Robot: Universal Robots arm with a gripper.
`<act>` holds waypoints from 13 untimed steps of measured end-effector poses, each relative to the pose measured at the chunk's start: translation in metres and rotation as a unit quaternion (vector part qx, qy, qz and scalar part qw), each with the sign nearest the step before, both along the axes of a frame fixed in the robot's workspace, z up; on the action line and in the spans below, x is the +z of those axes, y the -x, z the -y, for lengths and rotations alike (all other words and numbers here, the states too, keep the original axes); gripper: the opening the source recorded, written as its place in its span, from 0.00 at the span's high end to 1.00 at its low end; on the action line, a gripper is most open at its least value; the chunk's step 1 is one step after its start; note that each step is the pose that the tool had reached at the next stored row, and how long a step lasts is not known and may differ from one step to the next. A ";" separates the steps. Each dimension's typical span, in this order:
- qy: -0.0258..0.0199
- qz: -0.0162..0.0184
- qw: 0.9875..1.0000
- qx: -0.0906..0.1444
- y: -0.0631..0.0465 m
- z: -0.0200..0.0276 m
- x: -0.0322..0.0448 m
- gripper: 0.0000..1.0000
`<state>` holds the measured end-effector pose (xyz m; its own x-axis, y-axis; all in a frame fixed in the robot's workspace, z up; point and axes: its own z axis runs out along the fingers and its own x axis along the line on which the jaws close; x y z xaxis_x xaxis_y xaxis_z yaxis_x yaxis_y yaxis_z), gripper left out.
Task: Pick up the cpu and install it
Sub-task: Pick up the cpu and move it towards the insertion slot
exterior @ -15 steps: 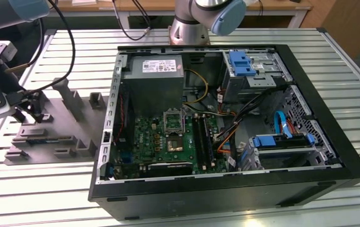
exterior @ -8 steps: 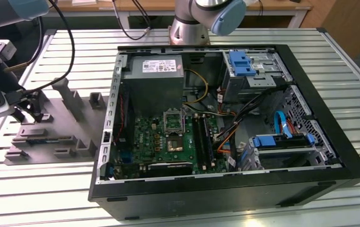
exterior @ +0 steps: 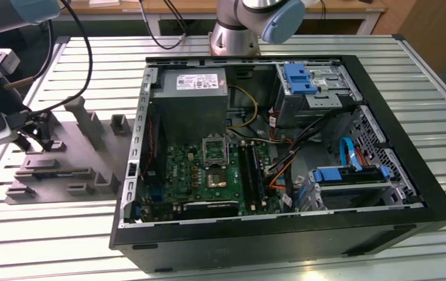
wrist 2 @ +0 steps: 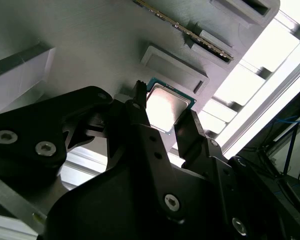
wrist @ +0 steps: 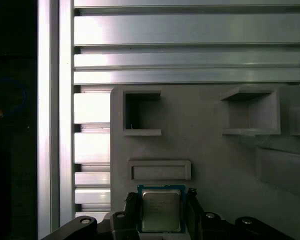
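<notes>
While your gripper [wrist: 162, 202] hovers over the grey fixture [wrist: 215, 165], its fingers [wrist: 192, 200] clamp the cpu [wrist: 161, 212]. It lies flat.

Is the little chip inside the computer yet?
No, it is out. The cpu sits at the pincer, at the grey tray, outside the case.

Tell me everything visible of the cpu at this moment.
The cpu is a small flat square chip with a silvery metal lid, a thin greenish rim and faint print on top. It sits lid-up at the grey plastic fixture, beside a shallow rectangular pocket, with the gripper straddling it; the fingers clamp it.
</notes>
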<state>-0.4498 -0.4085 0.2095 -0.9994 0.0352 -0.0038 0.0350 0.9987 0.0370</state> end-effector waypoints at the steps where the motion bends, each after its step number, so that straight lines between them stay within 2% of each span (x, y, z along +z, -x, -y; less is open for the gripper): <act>1: 0.000 0.000 1.000 0.000 0.000 0.0000 0.0002 0.53; 13: 0.001 0.000 1.000 0.000 0.000 -0.0003 0.0036 0.53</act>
